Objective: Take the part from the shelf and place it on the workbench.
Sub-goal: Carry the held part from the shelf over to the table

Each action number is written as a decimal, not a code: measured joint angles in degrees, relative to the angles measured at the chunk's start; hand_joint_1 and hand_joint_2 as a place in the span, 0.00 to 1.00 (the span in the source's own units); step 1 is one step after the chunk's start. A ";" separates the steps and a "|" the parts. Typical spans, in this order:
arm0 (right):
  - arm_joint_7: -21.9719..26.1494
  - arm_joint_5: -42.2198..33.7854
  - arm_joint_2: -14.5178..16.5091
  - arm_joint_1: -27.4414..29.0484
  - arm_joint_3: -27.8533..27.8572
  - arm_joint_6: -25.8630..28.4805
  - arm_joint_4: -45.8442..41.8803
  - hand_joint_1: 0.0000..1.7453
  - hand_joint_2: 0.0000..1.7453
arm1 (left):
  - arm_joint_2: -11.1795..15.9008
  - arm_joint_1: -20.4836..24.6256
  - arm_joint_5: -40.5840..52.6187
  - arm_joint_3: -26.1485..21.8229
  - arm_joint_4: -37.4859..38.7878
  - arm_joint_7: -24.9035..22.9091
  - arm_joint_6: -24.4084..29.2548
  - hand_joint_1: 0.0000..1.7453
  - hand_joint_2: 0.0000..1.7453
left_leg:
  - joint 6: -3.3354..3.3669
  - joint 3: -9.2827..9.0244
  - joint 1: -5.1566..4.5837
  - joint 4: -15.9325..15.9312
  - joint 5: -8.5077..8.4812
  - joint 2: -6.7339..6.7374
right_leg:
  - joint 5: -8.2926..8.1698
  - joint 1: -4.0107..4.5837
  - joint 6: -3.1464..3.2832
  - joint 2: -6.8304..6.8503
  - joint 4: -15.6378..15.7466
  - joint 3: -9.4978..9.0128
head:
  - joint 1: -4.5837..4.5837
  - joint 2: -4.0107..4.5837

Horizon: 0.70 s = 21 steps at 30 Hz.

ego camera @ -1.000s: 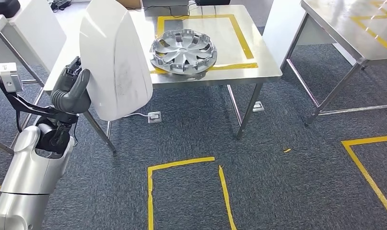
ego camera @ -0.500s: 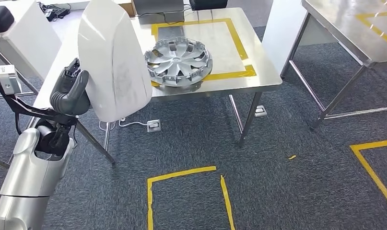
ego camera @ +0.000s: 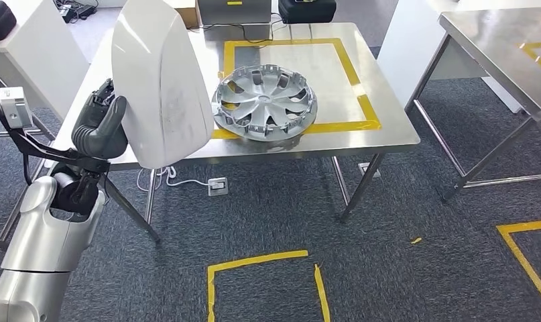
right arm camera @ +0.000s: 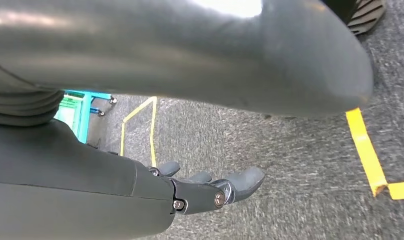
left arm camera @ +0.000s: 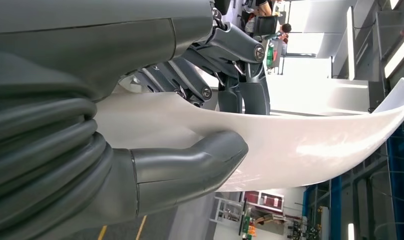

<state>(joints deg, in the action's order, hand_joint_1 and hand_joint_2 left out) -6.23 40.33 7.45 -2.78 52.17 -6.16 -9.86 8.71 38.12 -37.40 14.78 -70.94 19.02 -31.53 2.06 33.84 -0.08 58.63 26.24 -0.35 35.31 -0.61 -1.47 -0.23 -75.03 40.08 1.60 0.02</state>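
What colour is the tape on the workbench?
Yellow tape, clearest in the head view.

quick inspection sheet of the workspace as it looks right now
surface: steel workbench with a yellow tape rectangle marked on top.
job's things: white curved part held up in front of the workbench's left side, not yet set down.
clutter: silver hubcap on the bench, overlapping the near tape edge; two dark cases at the far edge.
hands: left hand grips the part, thumb on one face, fingers on the other; right hand hangs over the carpet, holding nothing.
cables: white cord to a floor socket under the bench.
surroundings: grey carpet with yellow tape outlines; second steel table to the right.
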 joint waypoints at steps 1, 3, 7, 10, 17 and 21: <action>0.00 0.01 -0.01 0.06 0.00 0.03 0.00 0.00 0.00 | -0.05 -0.02 0.00 0.04 0.10 0.00 -0.02 1.00 1.00 | -0.02 -0.90 -0.06 0.01 0.76 -0.08 | 0.88 0.02 0.01 0.00 0.46 1.14 | -0.01 0.00; 0.00 0.01 -0.03 0.21 0.00 0.09 0.00 0.00 0.00 | -0.15 -0.01 -0.01 0.06 0.27 0.01 -0.04 1.00 1.00 | -0.20 -2.98 -0.13 0.00 2.41 -0.15 | -1.85 0.15 0.40 0.01 5.72 1.21 | -0.01 0.00; -0.03 0.02 -0.07 0.60 0.02 0.11 0.00 0.00 0.00 | -0.50 0.04 -0.03 0.17 0.71 0.02 -0.10 1.00 1.00 | -1.15 -6.09 -0.50 0.11 5.49 -0.42 | -12.80 0.71 1.61 -0.10 16.02 -0.67 | -0.07 0.00; -0.01 0.02 -0.05 0.52 0.03 0.08 0.00 0.00 0.00 | -0.46 0.41 -0.18 0.23 0.60 0.14 -0.12 1.00 1.00 | -2.19 -6.21 -0.62 2.44 4.66 -0.40 | -12.07 0.38 2.57 -0.17 16.69 -2.93 | 0.01 0.00; -0.01 0.04 -0.10 0.59 0.40 0.02 0.00 0.00 0.00 | -0.27 0.55 -0.52 0.28 1.20 0.22 -0.18 1.00 1.00 | -3.87 6.47 0.21 14.26 10.40 -0.01 | -7.27 0.10 3.24 -0.38 17.26 -9.01 | 0.22 0.00; -0.02 0.03 -0.11 0.51 0.63 0.11 0.03 0.00 0.00 | -0.03 0.48 -0.56 0.29 2.01 0.24 -0.17 1.00 1.00 | -3.04 6.24 0.10 2.14 -2.62 0.14 | -3.62 0.20 2.42 -0.58 16.97 -12.54 | 0.23 0.00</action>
<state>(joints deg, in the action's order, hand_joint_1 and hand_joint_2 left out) -6.25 40.35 7.33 -2.28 52.81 -6.05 -9.83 8.68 38.60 -37.95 15.06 -68.94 19.26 -31.71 -0.98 40.08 0.02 60.77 23.62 -0.21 31.69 -0.42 0.95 -0.81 -58.06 27.54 1.82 0.02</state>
